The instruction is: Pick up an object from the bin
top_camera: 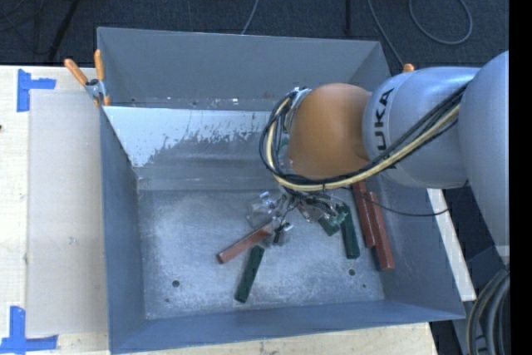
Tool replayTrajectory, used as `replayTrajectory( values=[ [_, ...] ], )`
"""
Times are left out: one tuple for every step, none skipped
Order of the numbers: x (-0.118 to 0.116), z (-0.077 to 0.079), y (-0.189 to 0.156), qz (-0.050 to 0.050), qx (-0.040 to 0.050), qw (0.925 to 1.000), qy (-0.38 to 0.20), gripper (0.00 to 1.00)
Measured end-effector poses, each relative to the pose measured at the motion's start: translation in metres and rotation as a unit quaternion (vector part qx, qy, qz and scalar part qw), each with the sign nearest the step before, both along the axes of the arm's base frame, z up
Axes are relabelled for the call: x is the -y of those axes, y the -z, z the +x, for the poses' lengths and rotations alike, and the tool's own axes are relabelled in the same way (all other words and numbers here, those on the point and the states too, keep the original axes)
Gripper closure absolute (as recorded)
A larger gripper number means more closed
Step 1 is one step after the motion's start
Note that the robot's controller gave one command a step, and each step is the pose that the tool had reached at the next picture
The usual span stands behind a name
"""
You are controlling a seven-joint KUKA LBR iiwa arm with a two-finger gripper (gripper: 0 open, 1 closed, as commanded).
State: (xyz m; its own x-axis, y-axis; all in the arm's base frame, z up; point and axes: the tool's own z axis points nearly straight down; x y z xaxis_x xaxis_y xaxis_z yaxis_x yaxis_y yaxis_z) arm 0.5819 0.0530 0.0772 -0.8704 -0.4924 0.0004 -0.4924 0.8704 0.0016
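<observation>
The grey bin (166, 179) is holding a few loose things on its floor, and the arm (432, 129) is reaching in from the right, its orange cover (328, 129) hanging over the middle. Against the right wall two reddish-brown sticks (376, 230) are lying side by side, with a dark green stick (350, 239) just left of them. Below the cover the tool (278, 222) is sitting low over the far right end of another reddish-brown stick (243, 246), which is slanting toward the near left. How far open the tool is, and whether it is gripping anything, I cannot tell. A dark green pen (248, 273) is lying just near of that stick. A good pick probably means closing across the stick's narrow width, clear of the pen. The stick is looking slim, straight and smooth, so it may slip or swing.
</observation>
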Motion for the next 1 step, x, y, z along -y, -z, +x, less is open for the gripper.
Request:
replayTrajectory(
  values=[
    [-0.0419, -0.0373, -0.1316, 0.001, 0.0042, 0.999, -0.045, 1.0]
  ],
)
